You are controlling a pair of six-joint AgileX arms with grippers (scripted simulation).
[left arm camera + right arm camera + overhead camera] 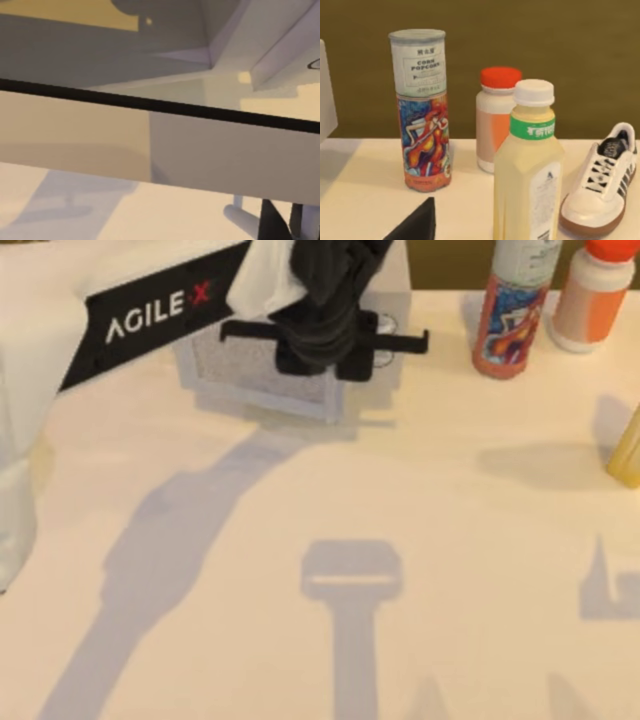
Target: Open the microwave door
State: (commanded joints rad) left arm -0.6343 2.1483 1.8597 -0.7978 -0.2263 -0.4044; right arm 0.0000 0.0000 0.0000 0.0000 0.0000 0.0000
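Top view, microwave: the microwave (pixel 385 285) sits at the far edge of the table (pixel 400 540), left of the popcorn can (pixel 515 310).
Top view, door: the microwave door (pixel 262 368) faces the near side, its speckled window showing below the arm. I cannot tell if it is ajar.
Top view, left arm: the left gripper (pixel 325 340) hangs right in front of the microwave, over the door's right end. Its fingers are close together and hold nothing.
Top view, other things: right of the can stands an orange-capped bottle (pixel 592 295). A yellow bottle (pixel 627 450) peeks in at the right edge, well apart from the microwave.
Left wrist view: very close to pale grey panels with a dark strip (pixel 160 105) across them. I think this is the microwave, but I cannot tell which part.
Right wrist view: the popcorn can (pixel 421 110), the orange-capped bottle (pixel 496 117), the yellow bottle (pixel 530 170) and a white shoe (pixel 602 185) stand together on the table. The right arm seems parked, and I cannot tell how its fingers are.
Doing it well: I think the fingers should catch the door's free right edge, away from the hinge, then pull it in a gentle curve. Stay off the knobs and do not shove the microwave.
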